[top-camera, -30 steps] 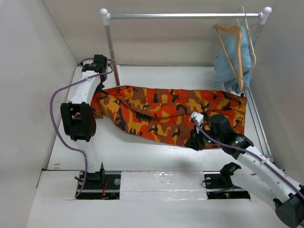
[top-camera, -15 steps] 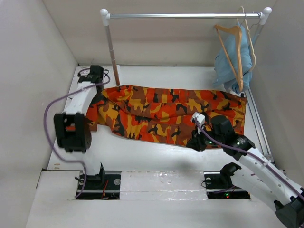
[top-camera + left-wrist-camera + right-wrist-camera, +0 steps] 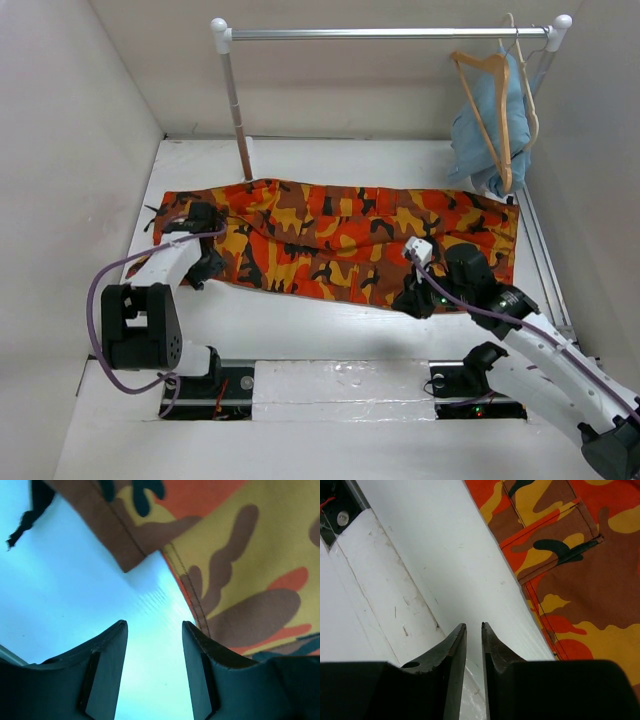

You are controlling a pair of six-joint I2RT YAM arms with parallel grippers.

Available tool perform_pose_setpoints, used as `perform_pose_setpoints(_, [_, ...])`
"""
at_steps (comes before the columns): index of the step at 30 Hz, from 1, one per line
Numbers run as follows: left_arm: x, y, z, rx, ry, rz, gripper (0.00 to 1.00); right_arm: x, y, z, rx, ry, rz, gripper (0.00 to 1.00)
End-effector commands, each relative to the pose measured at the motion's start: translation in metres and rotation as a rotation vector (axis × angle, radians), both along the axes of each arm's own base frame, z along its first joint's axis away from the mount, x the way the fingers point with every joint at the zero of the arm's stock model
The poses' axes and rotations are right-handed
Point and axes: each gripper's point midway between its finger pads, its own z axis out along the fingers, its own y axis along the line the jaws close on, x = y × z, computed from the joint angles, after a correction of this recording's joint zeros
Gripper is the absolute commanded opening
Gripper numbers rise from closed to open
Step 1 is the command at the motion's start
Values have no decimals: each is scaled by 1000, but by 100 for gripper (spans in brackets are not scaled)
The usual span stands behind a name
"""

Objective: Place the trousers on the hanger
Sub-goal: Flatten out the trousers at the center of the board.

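The camouflage trousers [image 3: 340,240] lie flat across the table from left to right. My left gripper [image 3: 206,266] hovers low at their near left edge. In the left wrist view the left gripper [image 3: 154,630] is open over bare table, with the trousers' hem [image 3: 250,555] just to its right. My right gripper [image 3: 410,300] sits at the trousers' near edge on the right. Its jaws [image 3: 474,627] stand a narrow gap apart with nothing between them, and the trousers [image 3: 580,565] lie to the right. The empty wooden hanger [image 3: 504,140] hangs on the rail at the far right.
A metal rail [image 3: 390,33] spans the back on a post [image 3: 238,110]. A light blue garment [image 3: 468,135] hangs on a second hanger behind the empty one. White walls close in both sides. The arms' base strip [image 3: 365,595] runs along the near edge.
My left arm has swung from the far left corner down to the near left, and its gripper has opened and let go of the trousers, whose left end now lies flat. The right arm stays put.
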Motion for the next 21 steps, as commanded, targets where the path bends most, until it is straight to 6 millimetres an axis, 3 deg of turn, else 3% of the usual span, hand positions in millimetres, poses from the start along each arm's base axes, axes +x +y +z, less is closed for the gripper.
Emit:
perform_pose_setpoints(1, [2,18,14,33,-128,186,44,4,3,22,33,-69,8,24])
perform_pose_setpoints(2, [-4,22,8,22,-129,234,44,4,3,21,33,-72,6,24])
perform_pose_setpoints(3, [-8,38,6,23,-158,321,44,3,2,21,32,-72,4,25])
perform_pose_setpoints(10, [-15,50,-16,-2,-133,399,42,-2,-1,22,35,-69,1,25])
perform_pose_setpoints(16, [0,52,-27,-41,-162,469,41,-6,-3,18,31,-52,3,24])
perform_pose_setpoints(21, [12,57,-23,-32,-221,514,35,-7,-4,16,25,-39,-3,24])
